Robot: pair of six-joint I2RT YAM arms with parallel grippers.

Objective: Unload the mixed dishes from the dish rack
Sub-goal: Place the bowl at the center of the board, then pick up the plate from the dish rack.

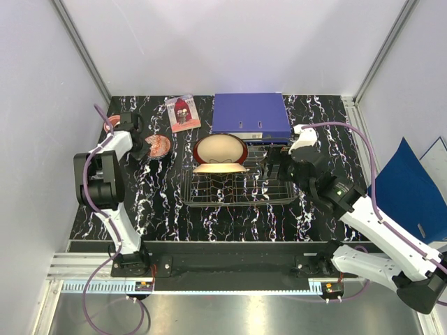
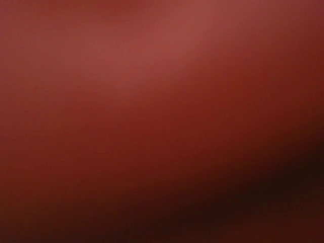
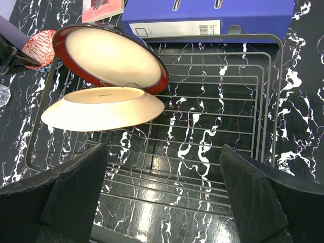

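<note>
Your right fingers (image 3: 76, 195) stand wide apart and hold nothing. They hang over the right end of the rectangular dark-metal wire dish rack (image 3: 274, 101), with bare grid between them. In the rack's left half, 2 dishes lean on edge. One is a round red-rimmed cream bowl (image 3: 109, 58), its hollow turned toward the right wrist camera. The other, just in front of it, is a round cream plate (image 3: 104, 109), underside showing. A blue binder (image 3: 207, 15) lies along the rack's far side, with a small picture card (image 1: 183, 112) to its left. Your left fingers (image 1: 142, 146) sit at the far left of the black white-veined marble counter (image 1: 321, 115), beside a red-and-white patterned bowl (image 1: 160, 146) outside the rack. The left wrist view is only red blur, so you cannot tell their opening or any hold.
</note>
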